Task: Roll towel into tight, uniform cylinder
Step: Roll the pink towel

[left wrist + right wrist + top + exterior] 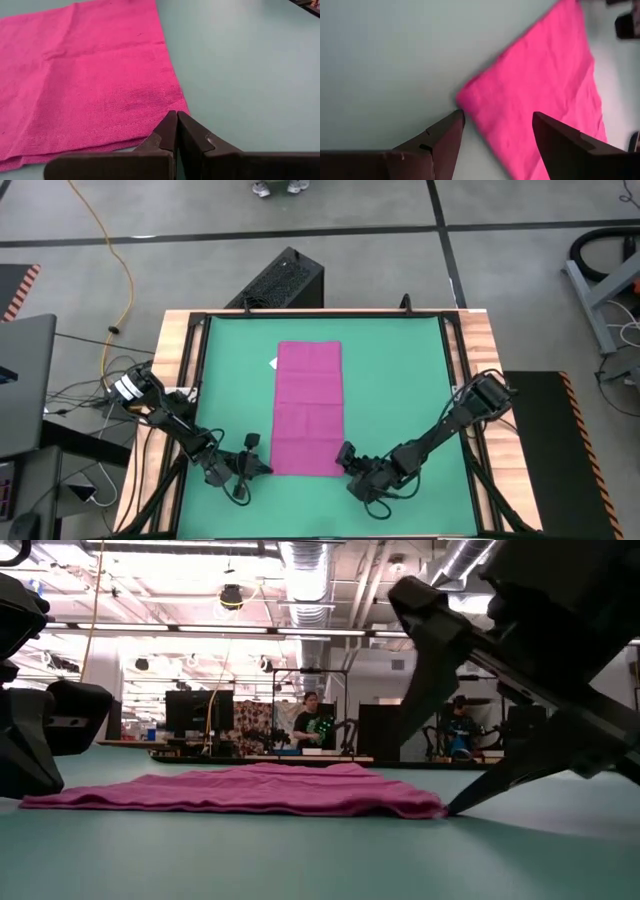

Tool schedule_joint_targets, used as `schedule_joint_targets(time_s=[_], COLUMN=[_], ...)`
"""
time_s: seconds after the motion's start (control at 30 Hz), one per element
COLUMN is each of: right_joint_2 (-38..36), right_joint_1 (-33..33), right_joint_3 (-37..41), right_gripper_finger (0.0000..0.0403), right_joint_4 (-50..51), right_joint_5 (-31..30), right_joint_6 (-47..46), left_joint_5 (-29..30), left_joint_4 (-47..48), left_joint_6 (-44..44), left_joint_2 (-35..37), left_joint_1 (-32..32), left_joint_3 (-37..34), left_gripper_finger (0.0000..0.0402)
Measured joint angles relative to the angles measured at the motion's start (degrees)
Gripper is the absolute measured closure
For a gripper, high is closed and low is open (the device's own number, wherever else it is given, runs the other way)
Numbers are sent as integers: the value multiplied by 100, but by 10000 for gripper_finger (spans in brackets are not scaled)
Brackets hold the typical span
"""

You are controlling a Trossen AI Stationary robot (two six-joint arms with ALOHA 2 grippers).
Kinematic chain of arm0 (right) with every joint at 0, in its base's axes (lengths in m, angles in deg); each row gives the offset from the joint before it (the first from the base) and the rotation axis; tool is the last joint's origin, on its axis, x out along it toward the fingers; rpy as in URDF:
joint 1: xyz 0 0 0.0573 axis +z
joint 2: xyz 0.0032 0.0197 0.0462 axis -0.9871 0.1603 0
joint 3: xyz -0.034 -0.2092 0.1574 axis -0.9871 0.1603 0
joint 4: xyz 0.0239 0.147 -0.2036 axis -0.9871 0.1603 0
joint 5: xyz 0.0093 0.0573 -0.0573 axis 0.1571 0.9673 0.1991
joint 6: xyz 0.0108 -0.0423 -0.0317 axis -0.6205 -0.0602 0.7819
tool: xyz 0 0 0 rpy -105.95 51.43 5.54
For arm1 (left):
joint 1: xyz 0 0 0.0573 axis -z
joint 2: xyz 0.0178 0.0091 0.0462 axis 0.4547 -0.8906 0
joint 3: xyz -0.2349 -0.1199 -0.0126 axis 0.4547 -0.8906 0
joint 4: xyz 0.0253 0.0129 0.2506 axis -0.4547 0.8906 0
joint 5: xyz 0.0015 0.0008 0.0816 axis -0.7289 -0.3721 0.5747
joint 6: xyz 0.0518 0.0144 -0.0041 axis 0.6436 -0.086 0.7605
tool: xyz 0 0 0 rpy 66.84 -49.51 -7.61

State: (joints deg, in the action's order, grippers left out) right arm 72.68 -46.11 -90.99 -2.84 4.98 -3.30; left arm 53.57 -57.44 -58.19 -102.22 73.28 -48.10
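Towel: the magenta towel (309, 409) lies flat in the middle of the high view, as a long rectangle that runs from the upper part of the frame to the lower part. It is not rolled at any place.
Tag: a small white tag (272, 363) shows at the left edge of the towel, near its upper end in the high view.
Mat: the green mat (400, 380) covers my desk (480, 330) and the towel rests on it, with green around it on all sides.
My left tool: my left tool (262, 468) is in the lower left part of the high view, just beside the lower left corner of the towel. Its two fingers are pressed together and the corner of the towel is between them. In my left wrist view the closed tips (176, 125) sit right at the corner of the cloth.
My right tool: my right tool (345, 454) is at the lower right corner of the towel in the high view. Its fingers stand wide apart, one on each side of that corner, and they grip nothing.
Low view: the towel (240, 790) lies as a low pink sheet across the middle of the frame, and a dark fingertip (470, 800) touches down at its right end.
Room behind: a person (310, 720) is far off behind the desk in the low view.
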Motion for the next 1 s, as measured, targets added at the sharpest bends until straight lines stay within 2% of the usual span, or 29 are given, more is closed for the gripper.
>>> schedule_joint_targets(time_s=[0.23,0.47,1.0], right_joint_2=[-14,-9,159], right_joint_1=[186,-14,-159], right_joint_3=[17,26,13], right_gripper_finger=[138,138,138], right_joint_4=[36,-386,-875], right_joint_5=[-301,-154,309], right_joint_6=[162,516,602], left_joint_5=[2,-4,-11], left_joint_4=[63,63,67], left_joint_6=[34,-9,52], left_joint_2=[0,0,1], left_joint_1=[-5,-15,-15], left_joint_3=[0,0,0], left_gripper_finger=[401,401,401])
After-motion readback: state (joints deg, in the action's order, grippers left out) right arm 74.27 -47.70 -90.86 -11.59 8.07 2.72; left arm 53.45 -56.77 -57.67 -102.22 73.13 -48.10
